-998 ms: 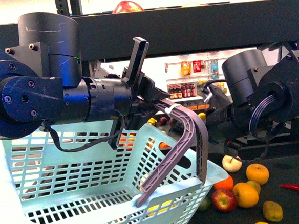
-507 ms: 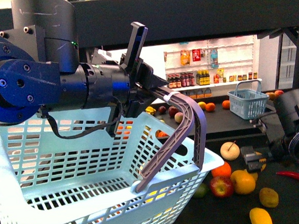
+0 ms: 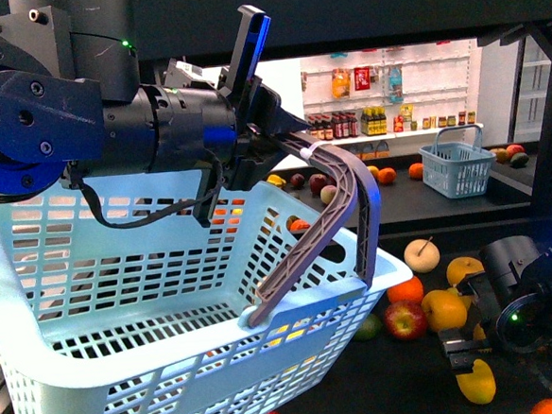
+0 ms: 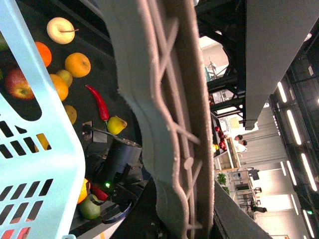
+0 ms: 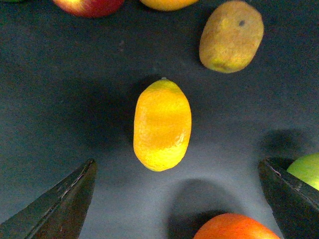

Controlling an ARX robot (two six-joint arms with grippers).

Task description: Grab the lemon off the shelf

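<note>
The lemon [image 5: 162, 124], bright yellow and oval, lies on the dark tier of the shelf [image 5: 75, 99]. It sits centred between the wide-open fingers of my right gripper [image 5: 176, 162], just ahead of the fingertips and untouched. In the front view the lemon [image 3: 476, 382] lies low on the right, directly under my right gripper [image 3: 462, 353]. My left gripper [image 3: 286, 145] is shut on the grey basket handle [image 3: 352, 211] and holds the pale blue basket [image 3: 122, 303] up on the left. The handle [image 4: 169, 99] fills the left wrist view.
Loose fruit lies around the lemon: a brownish fruit [image 5: 232, 36], an orange [image 5: 234, 230], a green fruit [image 5: 305, 172], a red apple [image 3: 406, 318] and oranges [image 3: 444, 309]. A red chili [image 4: 99, 102] lies nearby. The shelf's upper tier [image 3: 385, 10] hangs overhead.
My right arm has dropped from the upper right down to just above the shelf surface, over the lemon. My left gripper still holds the basket handle, and the view has shifted slightly.
</note>
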